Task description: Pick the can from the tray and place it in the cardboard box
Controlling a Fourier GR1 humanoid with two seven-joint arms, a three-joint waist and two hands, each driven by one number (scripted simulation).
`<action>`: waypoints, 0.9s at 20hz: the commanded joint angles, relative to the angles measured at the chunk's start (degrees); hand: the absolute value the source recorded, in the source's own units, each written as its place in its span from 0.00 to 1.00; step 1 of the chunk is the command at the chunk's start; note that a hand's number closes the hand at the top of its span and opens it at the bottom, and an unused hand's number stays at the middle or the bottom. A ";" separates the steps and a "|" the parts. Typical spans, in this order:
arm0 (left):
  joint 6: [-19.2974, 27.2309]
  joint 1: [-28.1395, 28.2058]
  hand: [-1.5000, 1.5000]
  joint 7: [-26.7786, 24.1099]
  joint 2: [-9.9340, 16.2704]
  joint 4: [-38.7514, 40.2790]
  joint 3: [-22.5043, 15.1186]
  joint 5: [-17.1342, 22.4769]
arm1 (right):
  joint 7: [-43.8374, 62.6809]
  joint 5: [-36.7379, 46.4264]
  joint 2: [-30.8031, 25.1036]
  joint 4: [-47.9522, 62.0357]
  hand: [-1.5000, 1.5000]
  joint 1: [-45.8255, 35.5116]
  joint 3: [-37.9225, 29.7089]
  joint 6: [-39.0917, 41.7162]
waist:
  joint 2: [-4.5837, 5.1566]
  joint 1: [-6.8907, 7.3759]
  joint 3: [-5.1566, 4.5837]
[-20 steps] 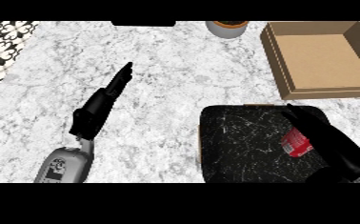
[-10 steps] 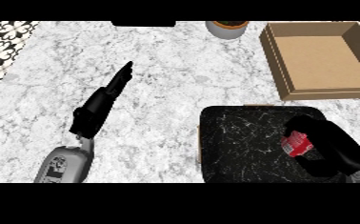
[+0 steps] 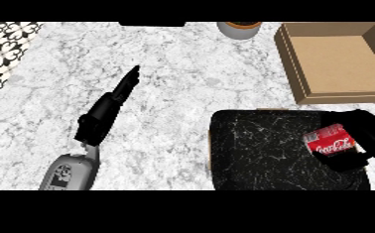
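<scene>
Marble counter [image 3: 183, 78] is seen with the tray [image 3: 271, 147]. Over its right side, the can [image 3: 331, 141] is now gripped and lifted by the right hand [image 3: 351, 155]. The box [image 3: 330, 61] is close behind the tray. The left hand [image 3: 110, 110] remains stretched flat.

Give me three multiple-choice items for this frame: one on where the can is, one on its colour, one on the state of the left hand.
1. Where is the can?
A. In the cardboard box
B. Over the right part of the dark tray
C. On the bare counter by the left hand

2. What colour is the can?
A. Red with white lettering
B. Green
C. Plain silver

3. How is the left hand?
A. Curled round the can
B. Straight-fingered, holding nothing
C. Pressed into the box

Answers:
1 B: the can shows against the tray, with the right hand curled round it, while the cardboard box holds nothing.
2 A: its side is red with white script.
3 B: it lies extended over the counter, far from the can.
</scene>
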 commanded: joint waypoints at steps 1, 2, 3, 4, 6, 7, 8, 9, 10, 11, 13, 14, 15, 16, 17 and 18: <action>0.69 2.00 0.50 0.40 -1.14 -2.11 -1.72 -1.36 | -5.92 0.11 -3.63 11.23 1.00 -6.94 -4.78 -5.87 | 0.42 0.17 0.49; -1.93 2.17 0.50 -0.36 0.97 -1.95 1.05 1.27 | -6.42 -0.51 -2.53 6.44 1.00 -1.58 -4.95 -7.78 | 0.27 -0.55 0.44; -0.23 0.33 0.50 -0.54 -0.09 -0.16 0.19 -0.77 | -5.22 0.59 -0.55 8.75 1.00 -4.00 -5.06 -11.61 | 0.35 -0.46 0.46; -1.34 2.21 0.50 -2.77 0.77 0.33 1.01 0.28 | -6.30 0.02 -1.80 8.07 1.00 -3.78 -6.36 -12.90 | 0.34 -0.49 0.45; -0.08 0.38 0.50 5.55 -0.77 -4.49 -0.98 -1.02 | -7.32 -2.24 -3.42 6.59 1.00 -5.51 -7.83 -9.91 | 0.23 -0.54 0.45; -1.04 -2.37 0.50 -3.50 0.43 5.24 3.08 0.32 | -6.98 -3.74 -2.50 2.42 1.00 -3.81 -8.20 -9.75 | 0.31 -1.21 0.39; -0.24 1.78 0.50 2.41 -1.10 -3.06 -0.50 -0.65 | -7.72 -5.79 -4.69 -0.84 1.00 -1.08 -10.01 -7.15 | 0.10 -1.04 0.40; -1.55 0.26 0.50 -1.61 1.51 1.16 3.56 0.77 | -7.55 -7.47 -4.00 -5.22 1.00 0.68 -9.96 -5.14 | 0.11 -1.34 0.37; 0.02 -0.03 0.50 -3.38 -0.55 3.79 1.61 -1.09 | -5.05 -9.01 -5.72 -10.21 1.00 -0.75 -10.02 0.69 | 0.06 -1.71 0.32; 0.06 3.64 0.50 -3.02 -1.47 0.96 -0.09 -1.15 | -7.83 -11.40 -6.08 -11.80 1.00 3.72 -12.40 -0.42 | -0.02 -1.70 0.35; -0.29 0.75 0.50 -0.79 -0.63 0.60 0.44 -1.55 | -8.70 -15.12 -9.99 -14.61 1.00 2.85 -15.47 5.20 | 0.02 -1.61 0.36; -0.47 0.02 0.50 -0.44 0.21 1.21 2.48 -0.37 | -6.82 -17.32 -9.12 -21.33 1.00 5.79 -15.63 8.35 | -0.14 -2.22 0.31; 0.32 1.58 0.50 -0.77 -0.41 0.10 1.43 -1.32 | -7.59 -19.36 -8.22 -24.36 1.00 8.48 -16.87 8.77 | -0.18 -2.26 0.32; -2.55 0.52 0.50 5.21 0.70 -4.37 2.59 2.31 | -5.72 -21.95 -9.02 -24.15 1.00 6.01 -18.78 11.59 | -0.27 -1.81 0.35; -1.28 3.46 0.50 0.05 0.54 -2.90 1.48 0.00 | -5.84 -25.62 -8.72 -27.20 1.00 8.13 -21.57 13.13 | -0.39 -2.48 0.30; -2.51 3.26 0.50 0.91 1.68 -3.24 2.14 0.58 | -6.32 -27.07 -9.68 -25.25 1.00 7.15 -24.07 13.54 | -0.11 -1.73 0.36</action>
